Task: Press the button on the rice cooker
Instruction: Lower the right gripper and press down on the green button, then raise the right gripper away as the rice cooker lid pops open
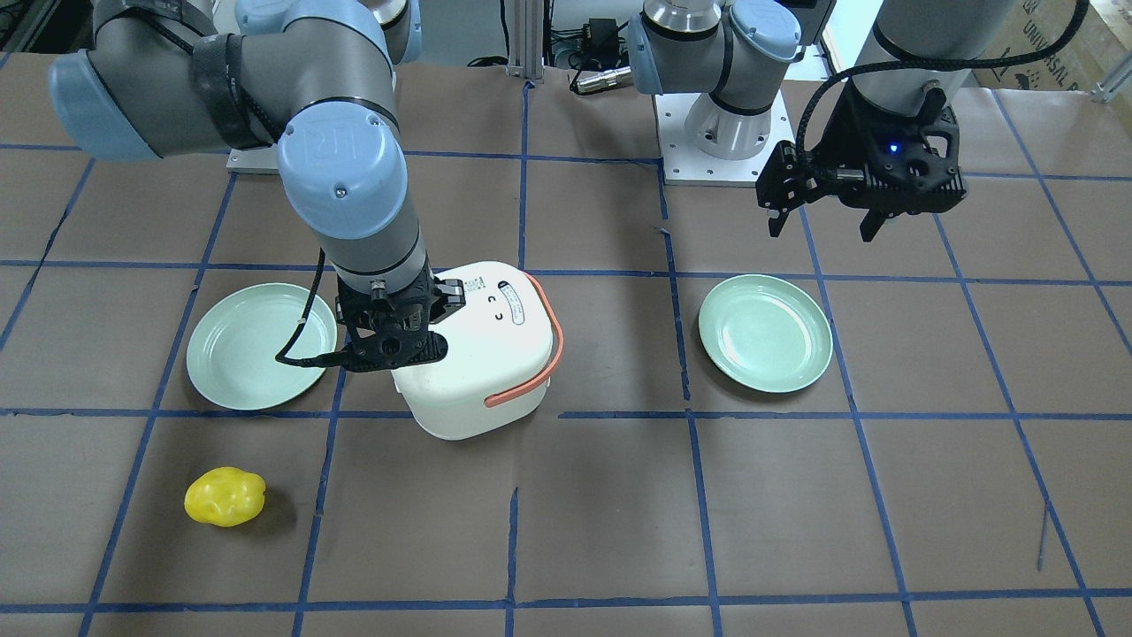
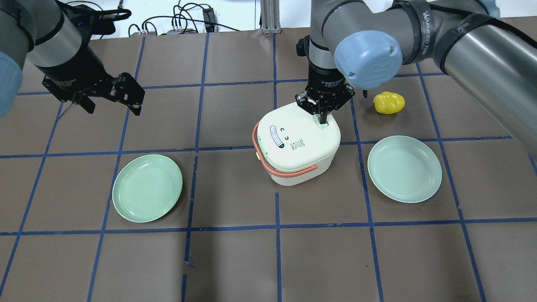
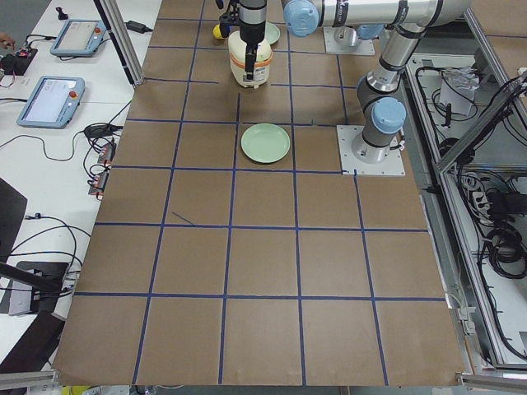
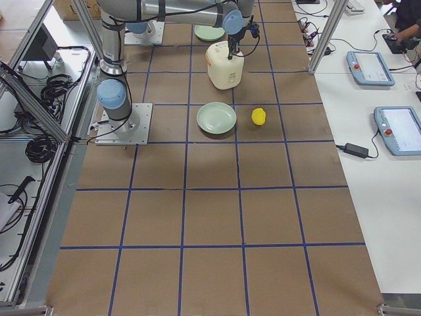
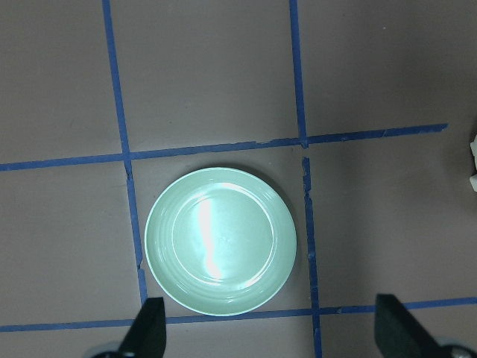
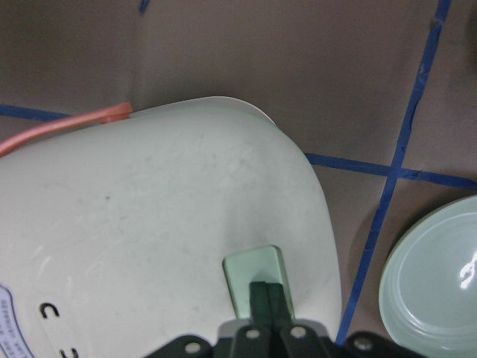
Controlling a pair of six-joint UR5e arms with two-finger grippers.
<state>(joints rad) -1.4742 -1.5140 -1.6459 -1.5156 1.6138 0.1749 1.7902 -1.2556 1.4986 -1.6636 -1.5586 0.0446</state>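
Observation:
A white rice cooker with an orange handle stands mid-table; it also shows in the front view. Its pale green button sits on the lid's edge. My right gripper is shut, fingertips together, pressing down on that button; it shows from overhead too. My left gripper is open and empty, hovering well to the left above the table, over a green plate.
Two pale green plates lie either side of the cooker. A yellow pepper-like object lies behind the right plate. Blue tape grid marks the brown table.

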